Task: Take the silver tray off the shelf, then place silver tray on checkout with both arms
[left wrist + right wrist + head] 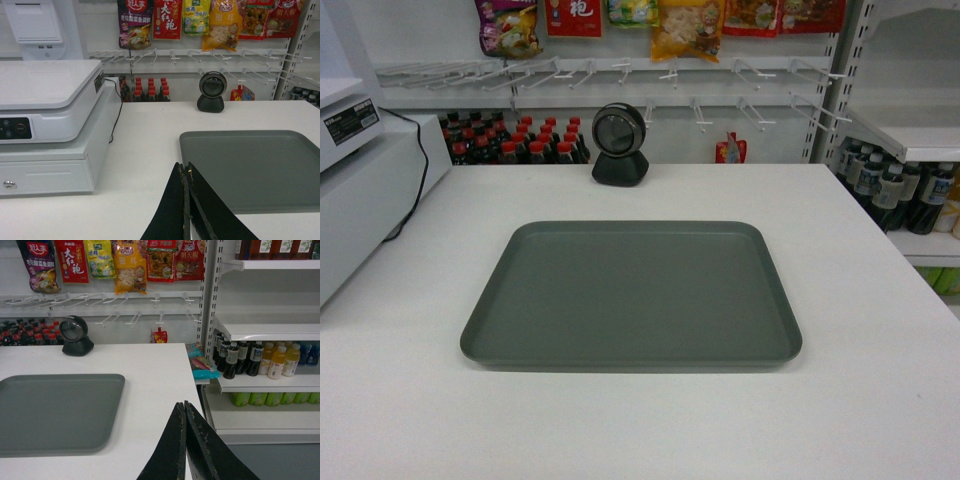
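Grey-green, one silver tray (pixel 631 295) lies flat on the white tabletop (pixel 860 330) with nothing in it, one black scanner (pixel 619 144) behind. Two grippers, left gripper (pixel 187 172) and right gripper (pixel 184 410), hang clenched, grasping nothing, beside the tray.

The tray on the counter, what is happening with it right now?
Nothing is holding the tray at this moment. It lies flat on the checkout, in front of the scanner and to the right of the cash register. The left gripper and the right gripper are both shut and empty, each hanging above the counter just off one side of the tray. Judging by this, the placing looks done.
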You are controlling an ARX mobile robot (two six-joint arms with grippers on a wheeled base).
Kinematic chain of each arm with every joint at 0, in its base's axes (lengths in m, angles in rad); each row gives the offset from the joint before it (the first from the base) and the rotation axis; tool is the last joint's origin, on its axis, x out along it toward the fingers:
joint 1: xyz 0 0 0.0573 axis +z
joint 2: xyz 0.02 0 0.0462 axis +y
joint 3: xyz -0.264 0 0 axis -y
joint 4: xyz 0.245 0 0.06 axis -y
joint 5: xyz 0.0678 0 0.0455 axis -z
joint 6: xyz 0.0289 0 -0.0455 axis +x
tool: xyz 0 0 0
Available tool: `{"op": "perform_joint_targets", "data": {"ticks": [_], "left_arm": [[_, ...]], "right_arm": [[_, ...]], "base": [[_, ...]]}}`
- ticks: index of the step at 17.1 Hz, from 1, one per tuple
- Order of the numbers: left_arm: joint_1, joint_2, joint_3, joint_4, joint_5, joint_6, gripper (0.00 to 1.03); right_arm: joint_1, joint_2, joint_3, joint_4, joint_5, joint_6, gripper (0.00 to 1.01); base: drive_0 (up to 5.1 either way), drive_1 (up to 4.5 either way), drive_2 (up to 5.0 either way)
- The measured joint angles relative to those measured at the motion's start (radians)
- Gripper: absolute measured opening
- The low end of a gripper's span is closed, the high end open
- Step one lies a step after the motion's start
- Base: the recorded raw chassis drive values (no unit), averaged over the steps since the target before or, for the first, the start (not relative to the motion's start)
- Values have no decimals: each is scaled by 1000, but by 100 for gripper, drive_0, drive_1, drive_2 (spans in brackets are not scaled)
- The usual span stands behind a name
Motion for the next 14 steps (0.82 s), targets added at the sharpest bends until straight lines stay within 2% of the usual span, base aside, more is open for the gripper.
{"op": "perform_joint_targets", "data": {"ticks": [1,3,4,5,6,7,10,14], "left_arm": [[0,-16,0,-14,0,0,1],[0,-166,0,-204,0,0,1],[0,-180,5,-174,3,0,1],[0,-180,0,-198,2,0,1],[0,-179,0,-198,1,1,1],[0,-180,0,-187,1,0,8],[0,-180,0,-193,1,0,44],[0,-180,0,-193,1,0,93]], "right_arm": [[0,-21,0,-21,0,0,2],[0,-50,0,-49,0,0,2],[0,-79,0,-94,0,0,2],[0,-190,0,-237,0,0,2],[0,-222,4,-211,0,0,2],[0,-221,0,-241,0,-2,5],[0,-221,0,-231,0,-2,39],[0,-221,0,-231,0,-2,90]], "base": [[0,0,0],[0,0,0],[0,0,0],[0,0,0],[0,0,0],[0,0,0],[0,0,0],[0,0,0]]}}
